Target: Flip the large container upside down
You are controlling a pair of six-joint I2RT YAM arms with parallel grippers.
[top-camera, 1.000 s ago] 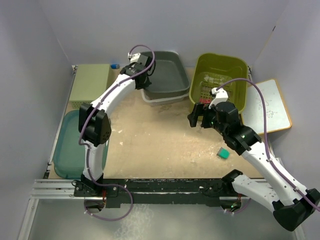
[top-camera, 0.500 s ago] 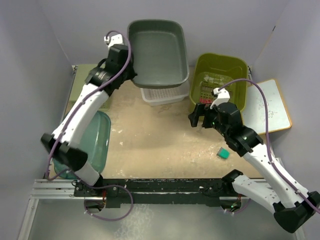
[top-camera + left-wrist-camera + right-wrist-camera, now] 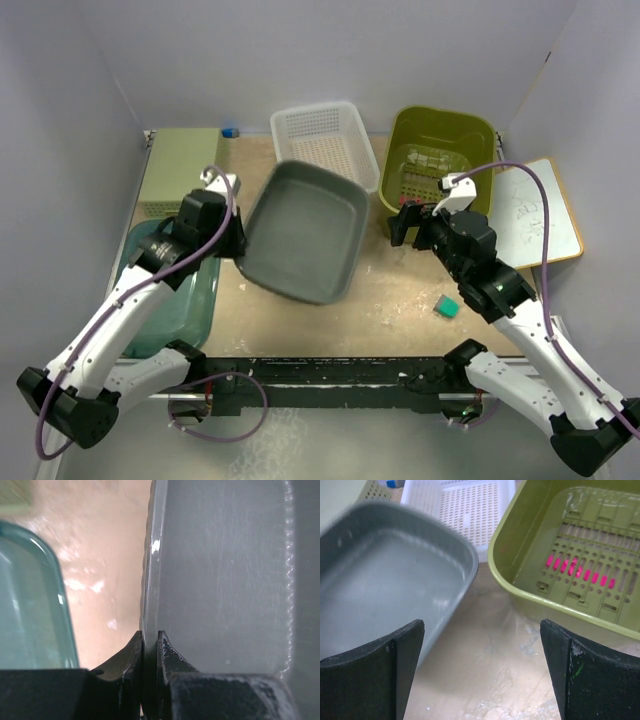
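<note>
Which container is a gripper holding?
The dark grey tub, clamped at its rim by the left gripper; the white basket and olive basket sit untouched.

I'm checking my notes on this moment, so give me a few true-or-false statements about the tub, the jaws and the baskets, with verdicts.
1. The left jaws are shut on the rim of the grey tub. True.
2. The tub is upside down. False: its opening faces up and its inside shows.
3. The right jaws hold the green block. False: they are open and empty, and the block lies on the table.
4. A white basket stands beside the olive basket. True.
</note>
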